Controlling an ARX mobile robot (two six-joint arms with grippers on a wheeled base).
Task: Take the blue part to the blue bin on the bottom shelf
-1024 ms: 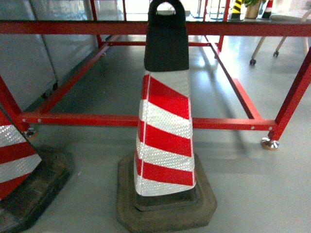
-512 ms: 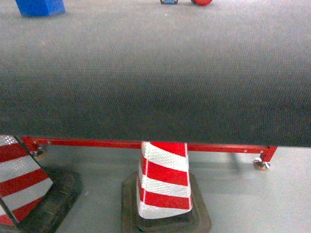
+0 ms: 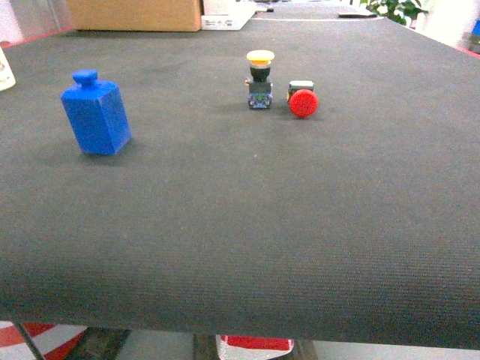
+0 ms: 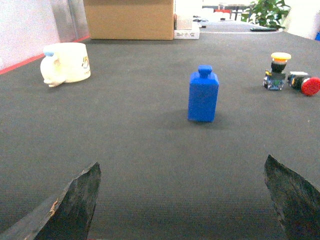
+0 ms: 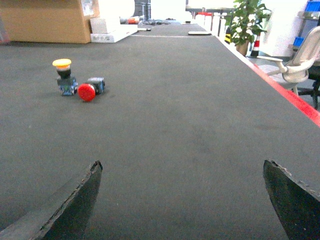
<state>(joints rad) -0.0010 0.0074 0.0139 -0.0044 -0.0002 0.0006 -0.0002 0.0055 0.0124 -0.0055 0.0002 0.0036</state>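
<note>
Nothing done yet, by the look of it: no pick, no carry, no drop. Whole job left: grasp, lift, haul to the blue bin on the bottom shelf. Neither bin nor shelf visible in any view, so no telling where they sit from here.

Largest first: wide dark grey textured mat tabletop (image 3: 247, 247), spanning all three views. At its far edge, brown cardboard box (image 4: 129, 19) at 12 o'clock in the left wrist view. Cream ceramic mug (image 4: 66, 63) at 10 o'clock there.

Blue plastic bottle-shaped block with a small knob on top (image 4: 203, 95): upright on the mat, alone, untouched. In the head view (image 3: 96, 112) at 10 o'clock, well apart from the two push-buttons.

Left gripper (image 4: 182, 200): jaws spread wide, empty, dark fingertips (image 4: 75, 202) at the bottom corners of its own view. Blue block dead ahead at roughly 12 o'clock, slightly right of centre, well apart, inside the jaw span if driven straight in.

Right gripper (image 5: 182, 200): likewise spread and empty, nothing between the fingers. Blue block not visible from it.

Smallest: yellow-capped push-button switch (image 3: 260, 79) standing, red mushroom-head push-button (image 3: 303, 100) lying just beside it at 3 o'clock. Not task items.
</note>
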